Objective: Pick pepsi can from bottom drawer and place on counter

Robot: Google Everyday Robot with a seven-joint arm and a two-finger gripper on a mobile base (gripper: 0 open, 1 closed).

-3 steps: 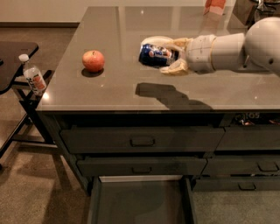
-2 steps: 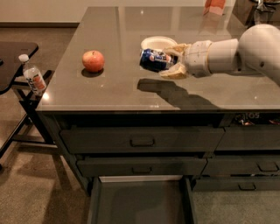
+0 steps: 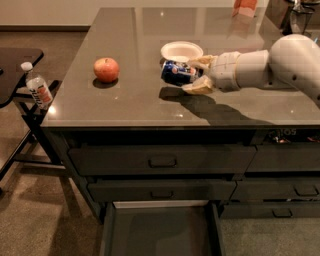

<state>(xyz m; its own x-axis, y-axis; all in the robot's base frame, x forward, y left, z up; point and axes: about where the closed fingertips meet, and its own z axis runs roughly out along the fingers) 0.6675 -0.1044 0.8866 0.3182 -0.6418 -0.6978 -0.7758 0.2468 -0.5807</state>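
Note:
The pepsi can (image 3: 176,72) is blue with a white-red band and lies sideways between the fingers of my gripper (image 3: 196,76), just above the counter (image 3: 130,107). The gripper reaches in from the right on a pale arm and is opening around the can. The can hangs over the counter's middle, in front of a white bowl, with its shadow on the slab below. The bottom drawer (image 3: 160,232) stands pulled open at the bottom of the cabinet, and the part of its flat dark inside that shows holds nothing.
A red apple (image 3: 106,69) sits on the counter's left part. A white bowl (image 3: 181,50) sits just behind the can. A clear bottle with an orange label (image 3: 37,88) stands on a black side table (image 3: 15,62) at the left. An orange object (image 3: 245,7) stands at the counter's far edge.
The gripper with the can has moved a little down, from over the white bowl to in front of it.

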